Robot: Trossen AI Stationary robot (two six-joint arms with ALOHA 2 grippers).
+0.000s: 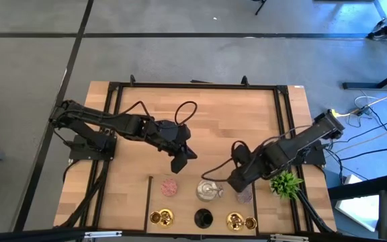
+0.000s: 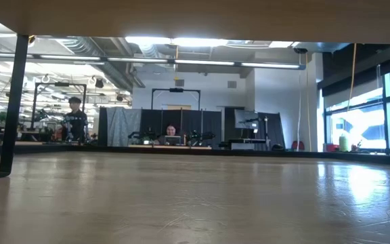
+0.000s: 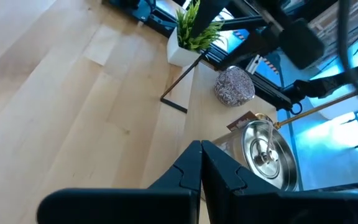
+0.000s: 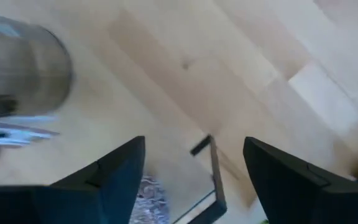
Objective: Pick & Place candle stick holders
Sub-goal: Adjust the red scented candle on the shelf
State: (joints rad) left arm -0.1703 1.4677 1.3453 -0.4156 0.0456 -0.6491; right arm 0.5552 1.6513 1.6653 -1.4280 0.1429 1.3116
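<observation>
Pale wood: that is my counter (image 1: 200, 128), seen from above with both my arms over it.
High view, holders: the candle stick holders sit along the near edge. Pink glitter holder (image 1: 169, 186), silver holder (image 1: 207, 191), second pink holder (image 1: 245, 195) partly under my arm, gold holders (image 1: 161, 217) and (image 1: 240, 220), black holder (image 1: 203, 218).
High view, hands: my left hand (image 1: 180, 160) hangs beside the first pink one, holding nothing. My right hand (image 1: 236, 181) is held well up, just beside the silver holder and the second pink one.
Low view: only bare counter surface (image 2: 195, 203) and the room with people behind; no holders, no arms.
Left wrist view: my left hand (image 3: 201, 163), fingers pressed together and empty. Beyond it the silver holder (image 3: 266, 152), the mauve glitter holder (image 3: 234, 85) and the green plant (image 3: 193, 31).
Right wrist view: my right hand (image 4: 194, 163), fingers spread apart, nothing between them; a blurred silvery shape off to one side, glitter just showing below.
Progress: I judge this a reach, nothing lifted now; where the holders must go I cannot tell.
</observation>
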